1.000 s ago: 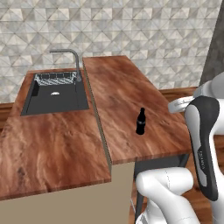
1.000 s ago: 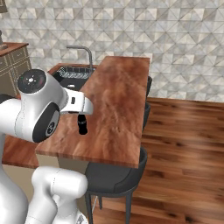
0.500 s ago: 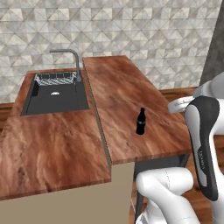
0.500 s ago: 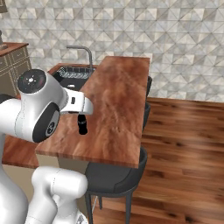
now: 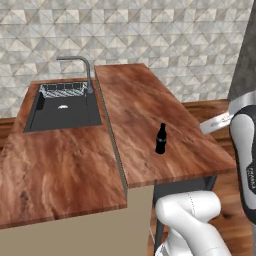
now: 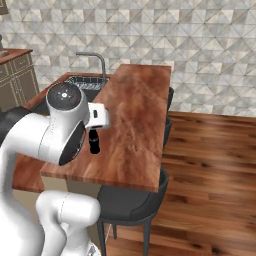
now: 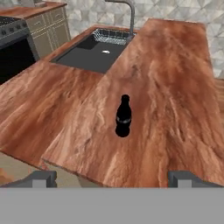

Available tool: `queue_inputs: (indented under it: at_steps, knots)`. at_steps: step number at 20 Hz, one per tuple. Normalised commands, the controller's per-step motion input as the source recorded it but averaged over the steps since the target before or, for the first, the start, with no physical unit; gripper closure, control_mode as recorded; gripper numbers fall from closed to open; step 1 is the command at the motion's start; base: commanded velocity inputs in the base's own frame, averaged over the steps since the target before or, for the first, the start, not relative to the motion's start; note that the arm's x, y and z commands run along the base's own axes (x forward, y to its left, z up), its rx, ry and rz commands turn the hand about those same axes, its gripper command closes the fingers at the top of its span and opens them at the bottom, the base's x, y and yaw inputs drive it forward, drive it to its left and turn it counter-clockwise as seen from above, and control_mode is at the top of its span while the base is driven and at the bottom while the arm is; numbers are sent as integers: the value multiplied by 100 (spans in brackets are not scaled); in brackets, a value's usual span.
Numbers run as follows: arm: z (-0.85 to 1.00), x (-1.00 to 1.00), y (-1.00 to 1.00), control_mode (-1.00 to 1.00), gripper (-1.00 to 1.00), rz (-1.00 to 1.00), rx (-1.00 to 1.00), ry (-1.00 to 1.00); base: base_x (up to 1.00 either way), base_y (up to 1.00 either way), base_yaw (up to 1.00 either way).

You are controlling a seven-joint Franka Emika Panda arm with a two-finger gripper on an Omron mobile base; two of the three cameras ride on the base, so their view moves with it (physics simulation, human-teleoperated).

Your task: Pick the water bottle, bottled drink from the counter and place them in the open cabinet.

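In the left base view we see, from left to right, the sink (image 5: 62, 111) with its faucet (image 5: 80, 70), then the reddish-brown surface (image 5: 140, 120), then the bottled drink (image 5: 160, 139) standing upright near the near edge of the raised section, and the arm's white link at the far right.

In the hand view, the bottled drink (image 7: 124, 117) stands ahead of the fingers (image 7: 113, 178) — apart from them, not between them. The fingers stand fully spread and hold nothing; the two tips (image 7: 43, 178) rise at the bottom corners of that view.

Task status, as we judge it:
- Bottled drink — not yet grasped; it rests on the surface.
- Water bottle — we cannot locate it here, so we cannot tell whether it is placed.
- Open cabinet — we cannot confirm it here.

We judge the remaining work to include approaching, gripping and lifting the bottled drink, then carrying it to the cabinet.
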Motion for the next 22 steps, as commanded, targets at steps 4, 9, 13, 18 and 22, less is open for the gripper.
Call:
queue_inputs:
  at_steps: [4, 9, 13, 18, 22]
  knots:
    - [0, 8, -10, -100, -100, 55, 1, 7, 0, 0, 0]
    - [-6, 15, -14, -100, -100, 57, 2, 8, 0, 0, 0]
    - [-18, 7, -29, -100, -100, 63, 3, -3, 0, 0, 0]
    - [-27, 12, -14, -100, -100, 57, 0, -5, 0, 0, 0]
    - [-28, 23, -5, -100, -100, 46, 2, -2, 0, 0, 0]
